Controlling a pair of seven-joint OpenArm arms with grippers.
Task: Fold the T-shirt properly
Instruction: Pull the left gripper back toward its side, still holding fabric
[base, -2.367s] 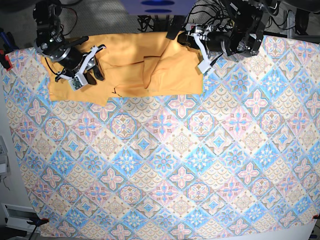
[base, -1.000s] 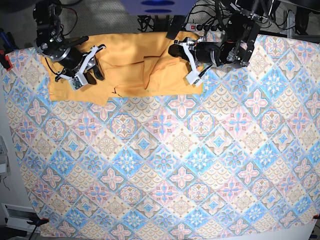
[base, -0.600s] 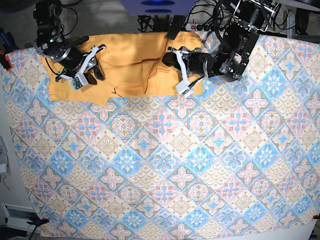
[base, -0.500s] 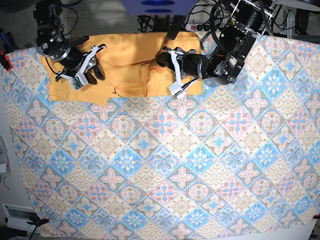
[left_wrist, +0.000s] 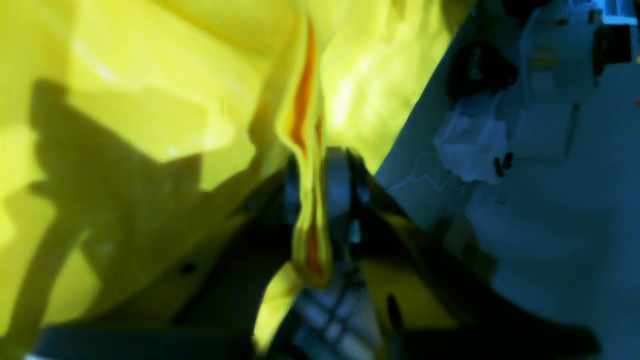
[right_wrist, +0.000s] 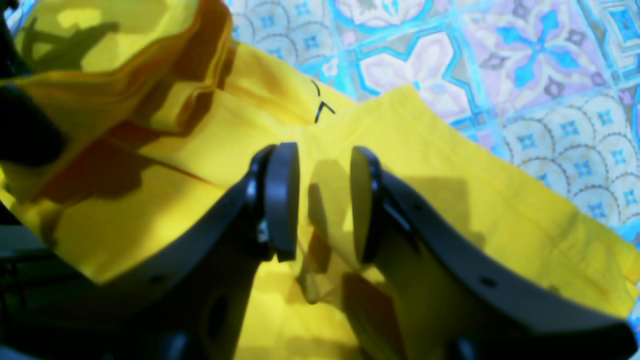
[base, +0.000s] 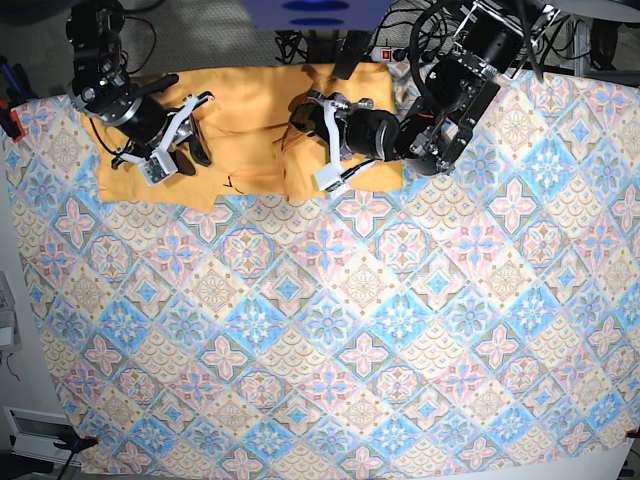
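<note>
The pale yellow-orange T-shirt (base: 250, 110) lies along the far edge of the patterned cloth, partly bunched in the middle. My left gripper (base: 303, 135) reaches over its right half toward the centre. In the left wrist view that gripper (left_wrist: 315, 195) is shut on a raised fold of the T-shirt (left_wrist: 150, 75), which stands pinched between the pads. My right gripper (base: 185, 140) rests on the shirt's left part. In the right wrist view it (right_wrist: 320, 200) is open, its pads apart over a low ridge of the T-shirt (right_wrist: 450, 190). A small black mark (right_wrist: 320, 107) shows just beyond it.
The blue-pink-beige tile-patterned cloth (base: 350, 320) covers the whole table. Cables and a power strip (base: 390, 50) lie behind the shirt at the far edge. Past the shirt's edge, the left wrist view shows floor with boxes (left_wrist: 540, 100).
My left arm has travelled inward across the shirt, pulling the right side's fabric toward the middle. The right arm has stayed where it was.
</note>
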